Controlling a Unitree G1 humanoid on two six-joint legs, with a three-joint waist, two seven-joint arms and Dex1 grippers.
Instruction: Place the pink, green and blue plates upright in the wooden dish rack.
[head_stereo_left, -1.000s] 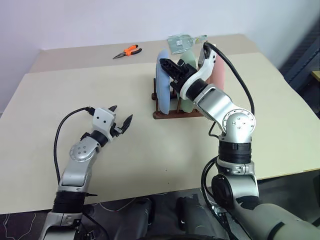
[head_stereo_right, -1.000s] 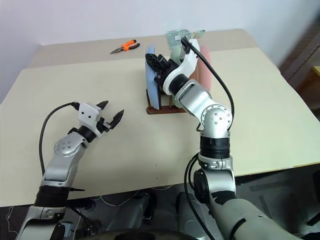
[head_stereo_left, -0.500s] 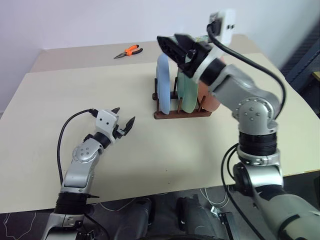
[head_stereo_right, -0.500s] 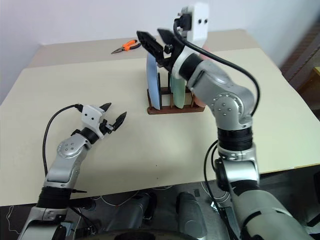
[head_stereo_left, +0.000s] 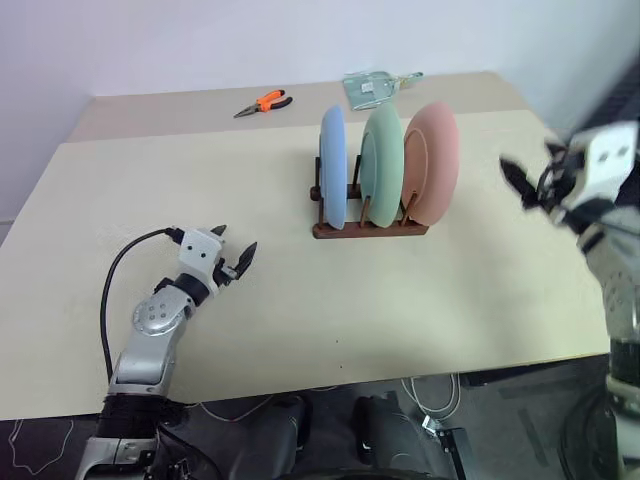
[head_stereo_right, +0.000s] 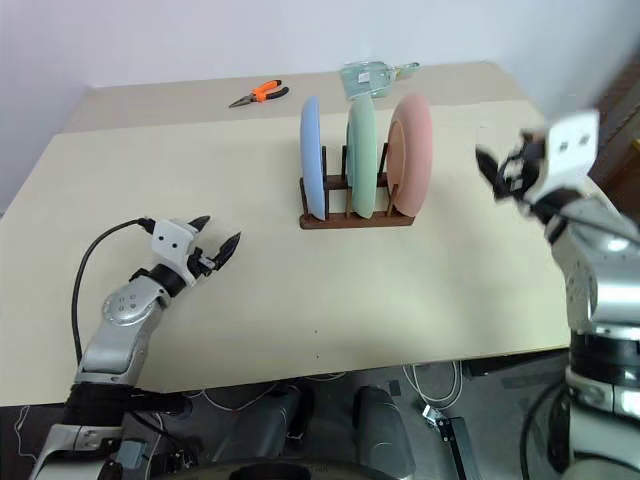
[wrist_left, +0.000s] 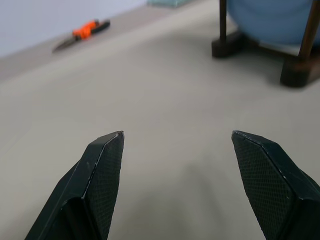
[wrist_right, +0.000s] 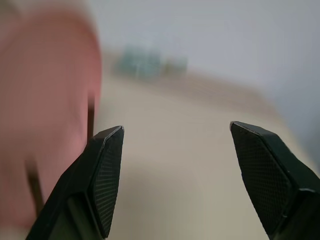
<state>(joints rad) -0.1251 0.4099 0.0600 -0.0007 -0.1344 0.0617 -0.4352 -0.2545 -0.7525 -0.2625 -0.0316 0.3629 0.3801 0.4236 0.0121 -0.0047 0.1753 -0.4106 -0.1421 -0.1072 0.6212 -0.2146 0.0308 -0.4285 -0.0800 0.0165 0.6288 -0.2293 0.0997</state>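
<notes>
Since the earlier frames, the right gripper (head_stereo_left: 530, 184) had left the wooden dish rack (head_stereo_left: 368, 226) and swung far out to the right, where it hung above the table's (head_stereo_left: 300, 310) right edge with its jaws spread wide and nothing between them, while the left gripper (head_stereo_left: 234, 255) had sunk a little toward the table. From the left eye, the blue plate (head_stereo_left: 333, 167), the green plate (head_stereo_left: 382, 165) and the pink plate (head_stereo_left: 432, 163) stood upright in the rack, blue on the left, green in the middle, pink on the right, each apart from the next. Orange-handled pliers (head_stereo_left: 261, 103) lay at the far side of the table, and a clear plastic packet (head_stereo_left: 372, 87) lay far behind the rack. The left gripper hovered low over the near left of the table, well apart from the rack, jaws wide and empty. From the left wrist, its two black fingers (wrist_left: 102, 175) stood far apart over bare tabletop, with the rack's base and pegs (wrist_left: 225, 45) and the blue plate ahead on one side and the pliers (wrist_left: 82, 34) farther off. From the right wrist, the fingers (wrist_right: 102, 175) were likewise wide apart and held nothing, the pink plate (wrist_right: 47, 90) blurred beside them.
</notes>
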